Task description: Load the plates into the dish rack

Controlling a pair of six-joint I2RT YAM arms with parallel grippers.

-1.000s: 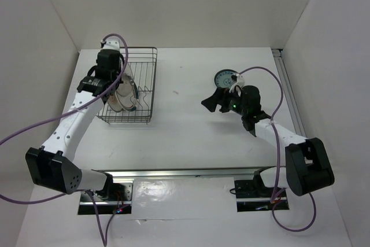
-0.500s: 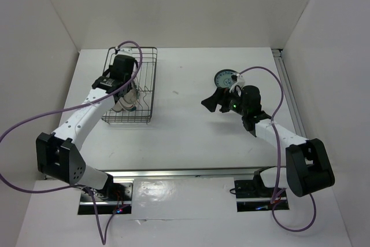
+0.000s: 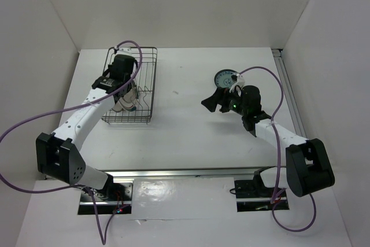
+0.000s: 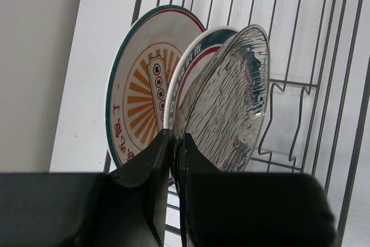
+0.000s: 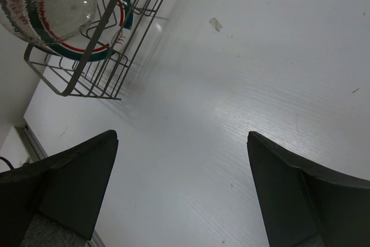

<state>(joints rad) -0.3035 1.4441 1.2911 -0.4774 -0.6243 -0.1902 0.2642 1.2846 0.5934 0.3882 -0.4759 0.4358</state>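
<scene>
**Left arm has swung right over the rack, grey plate now in with the others**

Over the last second the left arm shifted right, so its wrist now sits above the middle of the rack point(image 3: 147, 62) rather than its left edge. For the last half-second it has not moved, which suggests the plate has reached its slot.

Nearest on the right, the right gripper point(image 5: 182, 183) hangs over bare table point(image 3: 185, 131), jaws spread as wide as they go and holding nothing. It has stayed put throughout.

On the left, the left gripper point(image 4: 173, 143) is pinched almost shut on the upper edge of the grey plate point(image 4: 231, 102). That plate stands on edge inside the rack, leaning against the rimmed plate point(image 4: 193, 56). The sunburst plate point(image 4: 139, 96) stands just to the left of those two. Whether the grey plate's bottom edge sits between prongs is hidden behind the fingers.

Farther back on the right, the teal plate point(image 3: 224, 77) lies flat on the table, just beyond the right gripper and well apart from the rack.

Three plates are in or going in. By my reading, letting go of the grey plate comes next, then only the teal plate is left
</scene>
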